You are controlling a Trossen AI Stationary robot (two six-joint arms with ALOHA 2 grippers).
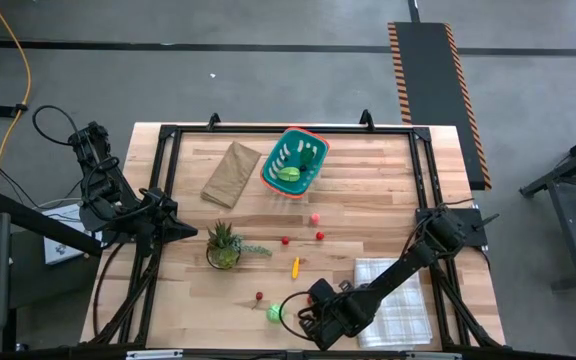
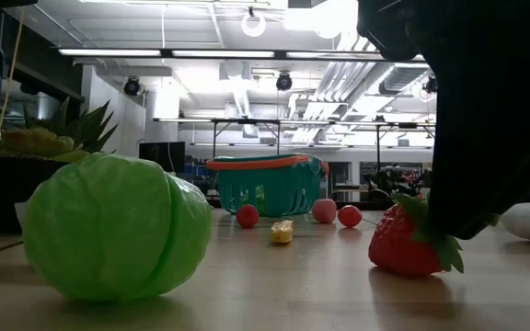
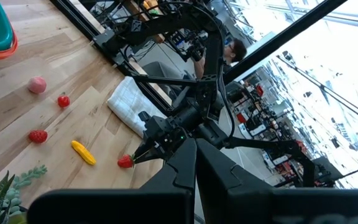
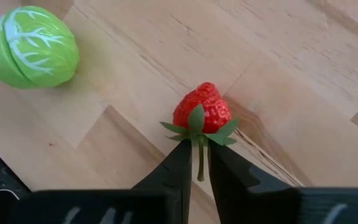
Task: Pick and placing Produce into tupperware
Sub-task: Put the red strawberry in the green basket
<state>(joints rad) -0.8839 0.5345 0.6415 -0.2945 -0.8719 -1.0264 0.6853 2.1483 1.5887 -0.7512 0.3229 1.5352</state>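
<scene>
A red strawberry (image 4: 202, 112) lies on the table near the front edge, and my right gripper (image 4: 199, 149) is closing on its green stem. A green cabbage (image 1: 274, 313) rests on the table just left of it. The teal tupperware (image 1: 298, 131) with an orange rim stands at the far middle with green pieces inside. Loose produce lies between them: a pink piece (image 1: 315, 217), two small red pieces (image 1: 320, 236) and a yellow piece (image 1: 295, 266). My left gripper (image 3: 194, 168) waits shut, raised at the table's left edge. My right gripper has the strawberry's thin green stem (image 4: 200, 163) between its two fingertips, just behind the leafy cap. The fingers slant down from the table's right side, in line with the stem. The red body (image 2: 403, 248) rests on the tabletop.
A potted spiky plant (image 1: 224, 245) stands left of centre. A brown paper bag (image 1: 231, 172) lies beside the tupperware, and a checked cloth (image 1: 393, 300) lies under my right arm. Another small red piece (image 1: 259, 296) sits near the cabbage. Black frame rails border the table.
</scene>
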